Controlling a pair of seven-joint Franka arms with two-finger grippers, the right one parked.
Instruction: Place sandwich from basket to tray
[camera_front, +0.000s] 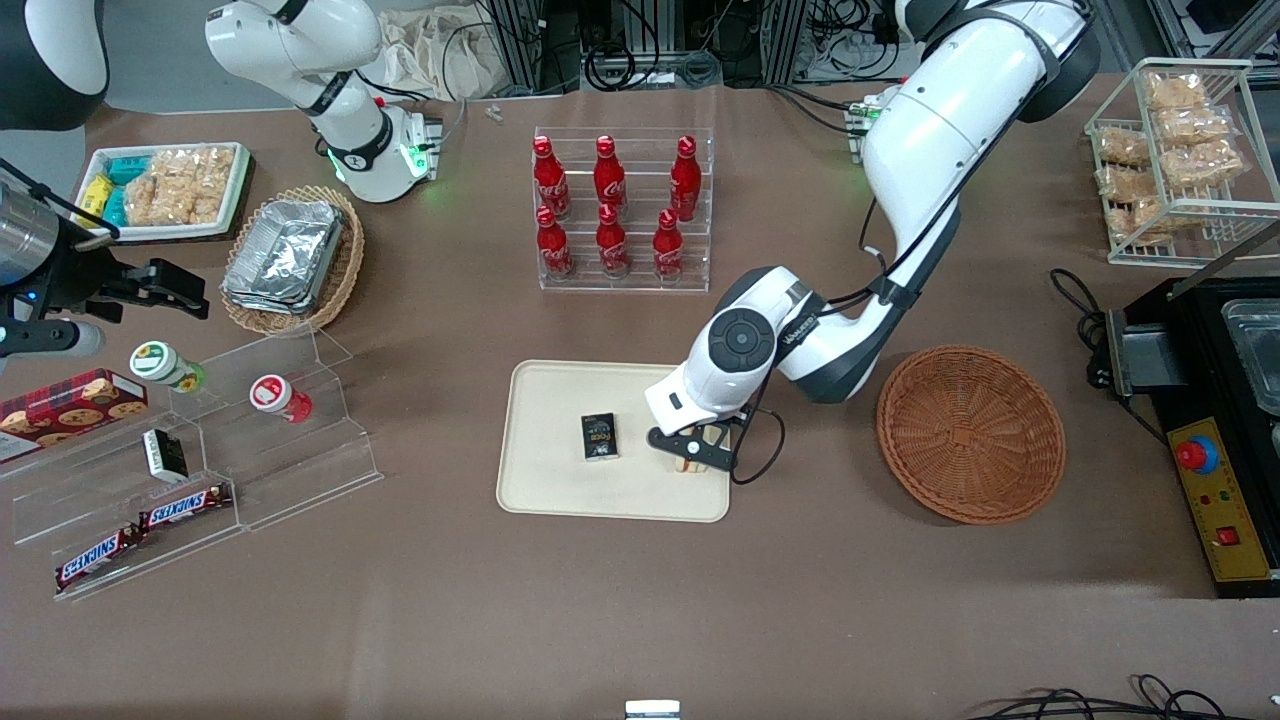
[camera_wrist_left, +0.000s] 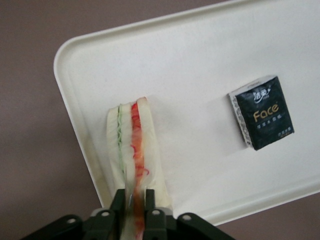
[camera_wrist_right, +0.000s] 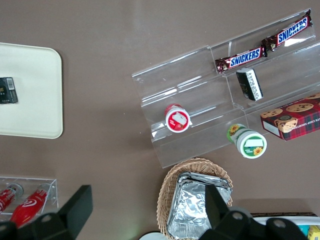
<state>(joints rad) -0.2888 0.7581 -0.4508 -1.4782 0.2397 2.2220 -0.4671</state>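
Sandwich wedge of white bread (camera_wrist_left: 134, 150), shown clearly only by the left wrist camera: three pale bread slices on edge with a thin green line of filling between one pair and a ragged orange-red strip between the other. Its lower end sits between the two black fingers (camera_wrist_left: 118, 202) of the left arm's tool (camera_wrist_left: 133, 205), and the tool is opening around the sandwich. The sandwich is at the flat cream-beige rectangular tray (camera_wrist_left: 200, 65), close to one rounded corner and its low rim; whether it rests on the surface or hangs just above cannot be told.

From the front camera the same sandwich (camera_front: 692, 462) is mostly hidden under the tool (camera_front: 700, 450) and the white wrist, with only a pale sliver showing at the working arm's end of the tray (camera_front: 540, 480). That view alone shows the round orange-brown woven wicker basket (camera_front: 970, 433), on the brown desk (camera_front: 640, 600) toward the working arm's end, apart from the tray.

Counted: one sandwich, one tray, two woven baskets, and one small black packet printed "Face" (camera_wrist_left: 261, 112) lying flat near the tray's middle, apart from the sandwich.
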